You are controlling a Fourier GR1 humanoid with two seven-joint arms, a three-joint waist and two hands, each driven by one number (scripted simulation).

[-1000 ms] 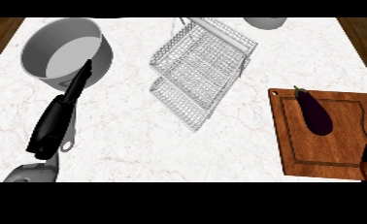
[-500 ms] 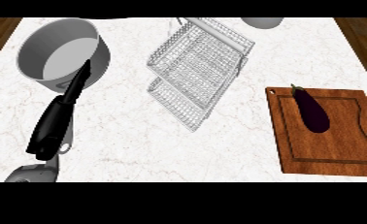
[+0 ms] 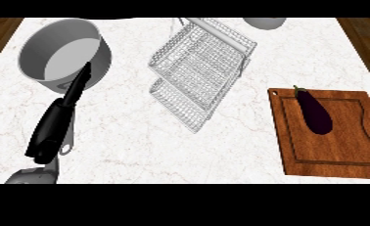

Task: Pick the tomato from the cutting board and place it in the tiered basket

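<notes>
No tomato shows. A dark purple eggplant (image 3: 315, 114) lies on the wooden cutting board (image 3: 318, 156) at the right. The wire tiered basket (image 3: 200, 71) stands at the middle back, tilted in this view, with nothing in it. At the lower left corner a grey forearm end (image 3: 29, 176) comes in. A long black shape (image 3: 52, 127) runs from it up to the pan, and I cannot separate my left hand from the pan's handle there. My right hand is out of view.
A grey saucepan (image 3: 61, 49) stands at the back left. A grey bowl (image 3: 265, 22) is cut off by the top edge. The white marble counter (image 3: 145, 151) ends at brown strips on the far left and right.
The cutting board and eggplant sit slightly further left in the view than a second ago. Nothing was picked up or let go.
</notes>
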